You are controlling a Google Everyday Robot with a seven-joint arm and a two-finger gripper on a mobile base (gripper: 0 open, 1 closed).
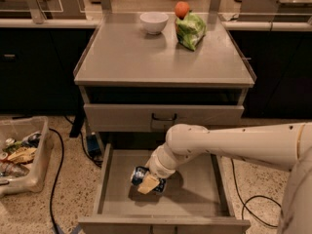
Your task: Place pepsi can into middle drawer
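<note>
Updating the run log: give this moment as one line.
gripper: at pepsi can | pepsi can: inside middle drawer | middle drawer: open

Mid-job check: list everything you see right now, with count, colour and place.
pepsi can: one, blue, held in the claw inside the middle drawer
middle drawer: one, grey, pulled open, lowest
upper drawer front: one, grey, dark handle, closed
cabinet top: one, grey
bowl: one, white, back of cabinet top
snack bag: one, green, right of the bowl
orange fruit: one, behind the bag
bin: one, pale, floor at left, holding litter
cable: one, black, floor beside bin
arm: one, white, reaching from the right
claw: one, at the can inside the drawer
</note>
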